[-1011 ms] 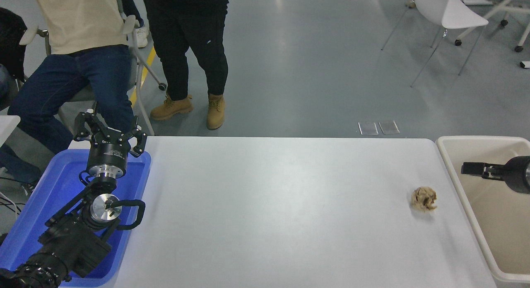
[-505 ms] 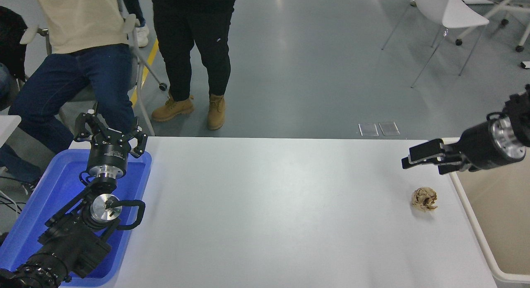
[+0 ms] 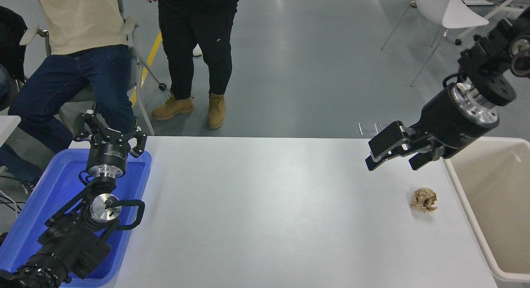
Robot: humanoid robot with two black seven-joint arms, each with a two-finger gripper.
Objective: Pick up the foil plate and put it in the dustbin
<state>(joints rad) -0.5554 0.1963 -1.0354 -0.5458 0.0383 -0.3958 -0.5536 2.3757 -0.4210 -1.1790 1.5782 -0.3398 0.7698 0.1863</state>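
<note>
White tabletop (image 3: 265,205) spreads before you; no foil plate shows anywhere on it, so it is likely already binned. Your right gripper (image 3: 391,155) hangs empty, fingers apart, beside the one large beige plastic dustbin (image 3: 463,205). Next, probably retract. One crumpled brown paper ball (image 3: 424,199) remains. Your left gripper (image 3: 109,132) sits parked and spread over one blue plastic tray (image 3: 41,205).

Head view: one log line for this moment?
right gripper: open, empty, above table | left gripper: parked over blue tray | foil plate: not visible | dustbin: right edge
</note>
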